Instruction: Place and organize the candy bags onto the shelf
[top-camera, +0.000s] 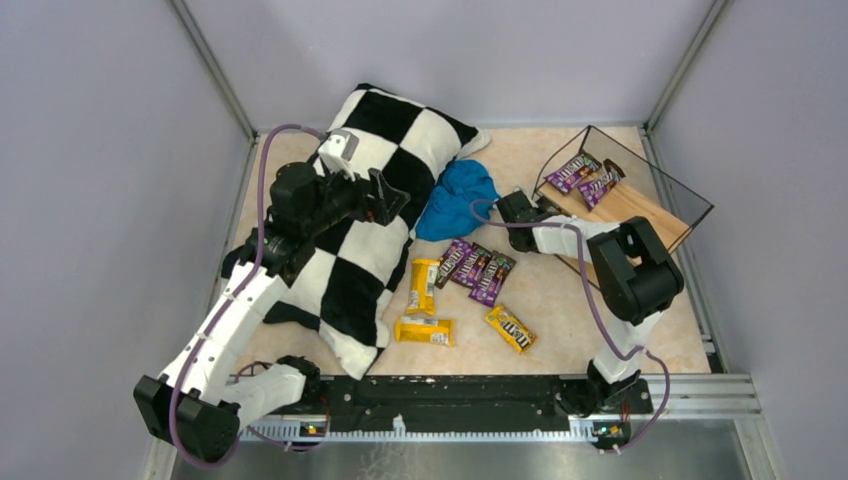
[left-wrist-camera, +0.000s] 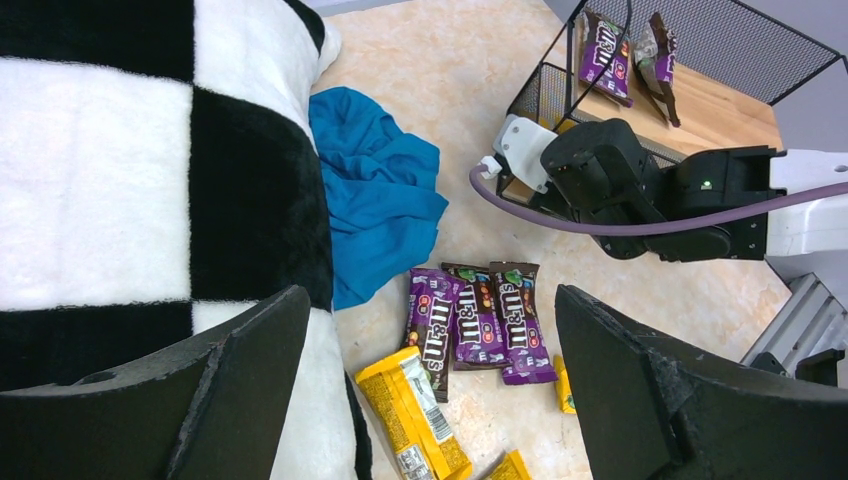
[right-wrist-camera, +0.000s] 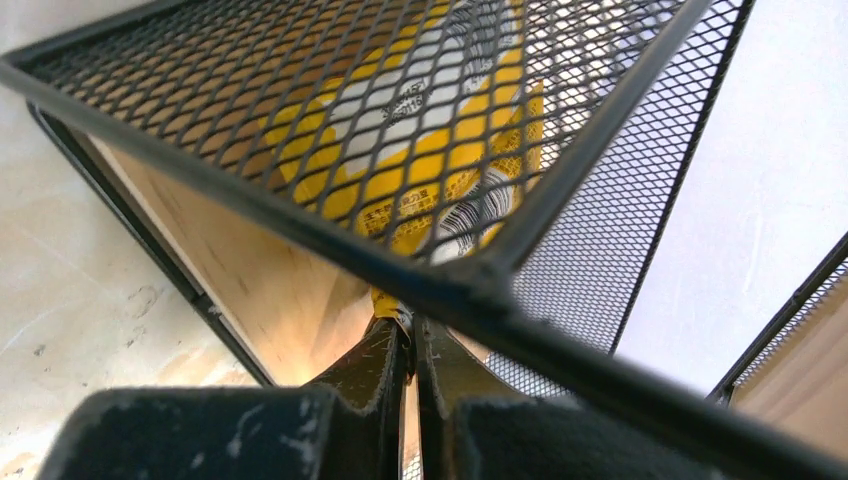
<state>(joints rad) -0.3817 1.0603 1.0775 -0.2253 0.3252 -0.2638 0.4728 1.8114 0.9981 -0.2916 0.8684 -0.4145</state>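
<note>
Beige stone-look tabletop (top-camera: 560, 310) forms the floor of a booth with pale lilac walls. We look down on it from above the two arm bases at the near edge.

Nearest to us, three yellow candy bags (top-camera: 424, 330) lie loose on the table, well apart from the shelf. Just beyond them, three purple candy bags (top-camera: 475, 268) lie side by side, touching.

To the left, the left gripper (top-camera: 385, 200) hovers over a black-and-white checkered pillow (top-camera: 370, 270). Its fingers are spread wide with nothing between them. A crumpled blue cloth (top-camera: 458, 198) sits between the pillow and the shelf.

Farther right, the right gripper (right-wrist-camera: 410, 335) is pinched tight on the edge of a held yellow bag (right-wrist-camera: 430, 130). We see that bag through the black mesh of the wire-framed wooden shelf (top-camera: 635, 205), and it appears to sit at the lower tier. On the top board, toward the far end, rest two shelved purple bags (top-camera: 572, 170).

We judge the job about a third done. Of the ten bags we can count, four are on or at the shelf, one of them not yet released. Six are left on the table, and the neat arranging is yet to do.
</note>
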